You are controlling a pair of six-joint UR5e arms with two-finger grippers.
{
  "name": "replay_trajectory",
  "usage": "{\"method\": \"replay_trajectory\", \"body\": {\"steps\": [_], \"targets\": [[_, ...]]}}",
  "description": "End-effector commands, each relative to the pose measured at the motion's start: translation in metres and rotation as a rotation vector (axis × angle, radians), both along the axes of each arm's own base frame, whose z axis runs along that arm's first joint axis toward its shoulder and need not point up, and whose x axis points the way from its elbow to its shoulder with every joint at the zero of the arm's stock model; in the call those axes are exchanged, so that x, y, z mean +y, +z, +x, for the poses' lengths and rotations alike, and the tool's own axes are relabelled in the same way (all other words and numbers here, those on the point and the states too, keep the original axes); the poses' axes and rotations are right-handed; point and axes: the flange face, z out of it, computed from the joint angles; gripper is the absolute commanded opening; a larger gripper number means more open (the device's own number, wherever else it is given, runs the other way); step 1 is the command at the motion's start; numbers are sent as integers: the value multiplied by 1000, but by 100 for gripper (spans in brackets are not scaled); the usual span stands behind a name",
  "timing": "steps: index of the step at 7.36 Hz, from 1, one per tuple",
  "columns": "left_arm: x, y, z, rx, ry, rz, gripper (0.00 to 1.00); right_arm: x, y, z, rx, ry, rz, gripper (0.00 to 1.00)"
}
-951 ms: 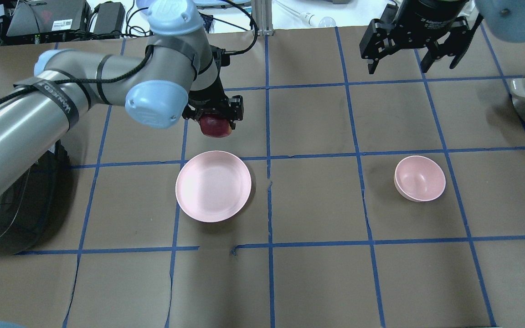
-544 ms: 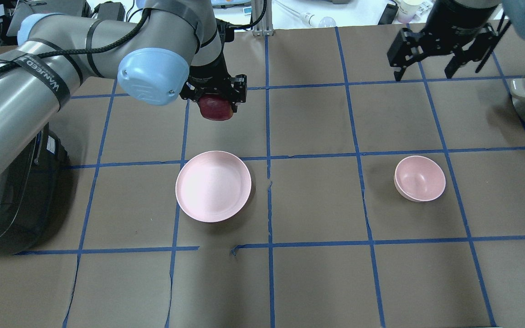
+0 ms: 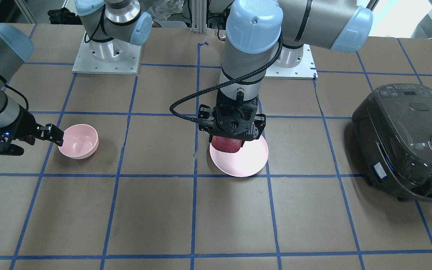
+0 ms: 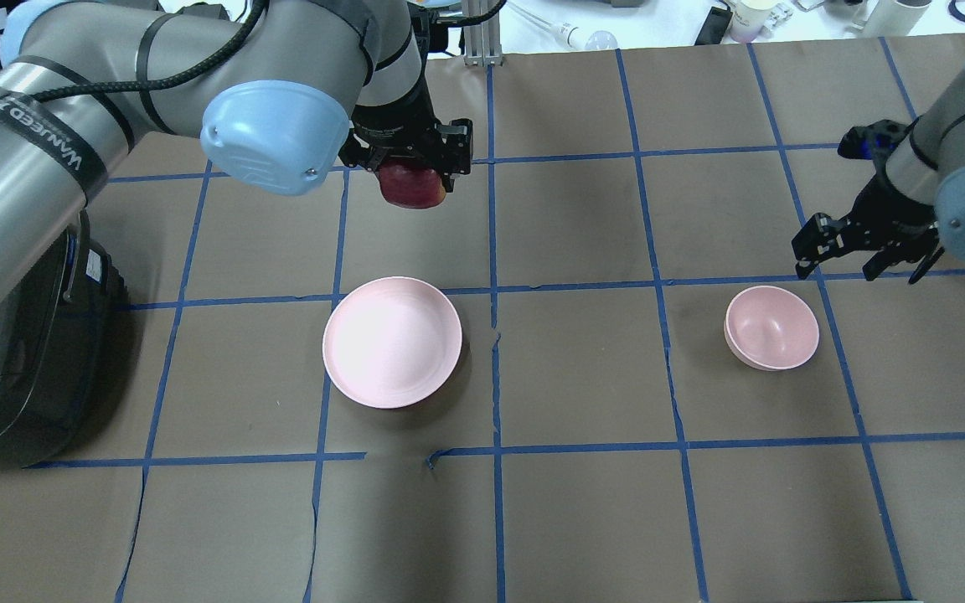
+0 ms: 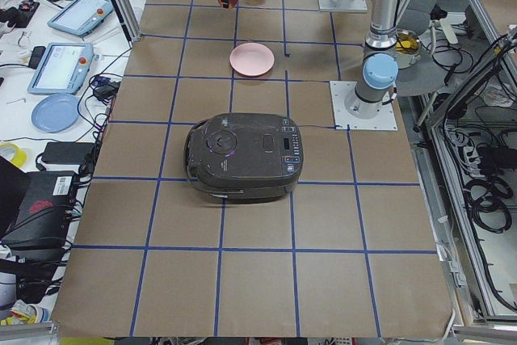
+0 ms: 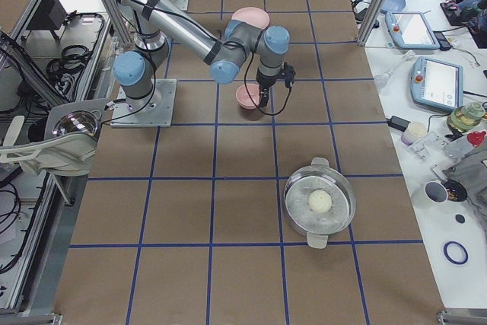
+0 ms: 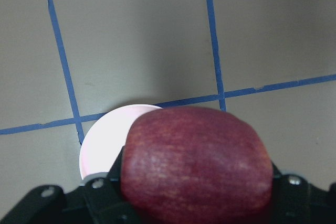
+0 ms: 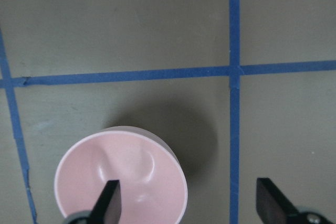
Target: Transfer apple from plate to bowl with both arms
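My left gripper [image 4: 412, 177] is shut on the dark red apple [image 4: 411, 186] and holds it in the air, beyond the flat pink plate [image 4: 391, 341] in the overhead view. The front view shows the apple [image 3: 226, 143] over the plate's [image 3: 251, 163] robot-side rim. In the left wrist view the apple [image 7: 195, 166] fills the space between the jaws, with the plate [image 7: 105, 140] below. The plate is bare. My right gripper [image 4: 864, 254] is open and empty, just beyond the small pink bowl [image 4: 771, 327]. Its fingers [image 8: 109, 200] straddle the bowl's right rim in the right wrist view.
A black rice cooker [image 4: 13, 343] stands at the table's left edge, under my left arm. A steel pot [image 6: 319, 202] with a pale ball inside stands on the table beyond my right arm, out of the overhead view.
My left gripper has carried the apple farther from the plate and a little right. My right gripper has swung from the table's far edge to the bowl's far side.
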Motion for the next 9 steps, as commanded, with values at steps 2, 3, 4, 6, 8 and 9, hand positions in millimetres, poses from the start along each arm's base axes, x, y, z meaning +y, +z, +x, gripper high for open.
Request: {"method": "replay_trajectory", "body": {"steps": [2,3,4,6,8,9], "targets": [[-3,3,4,22,5,-12,0,23,-44,12,-43,-2,24,42],[-3,2,5,22,7,-13,0,20,-41,12,-29,2,-5,0],[-3,3,5,23,8,-15,0,17,-39,10,-17,1,-33,0],[-4,3,5,23,7,-16,0,15,-37,9,-13,-7,-38,0],[-3,3,4,24,7,-15,0,3,-23,23,-9,-40,-55,0],[-3,3,4,24,7,-14,0,-10,-12,56,-74,-20,-56,0]]}}
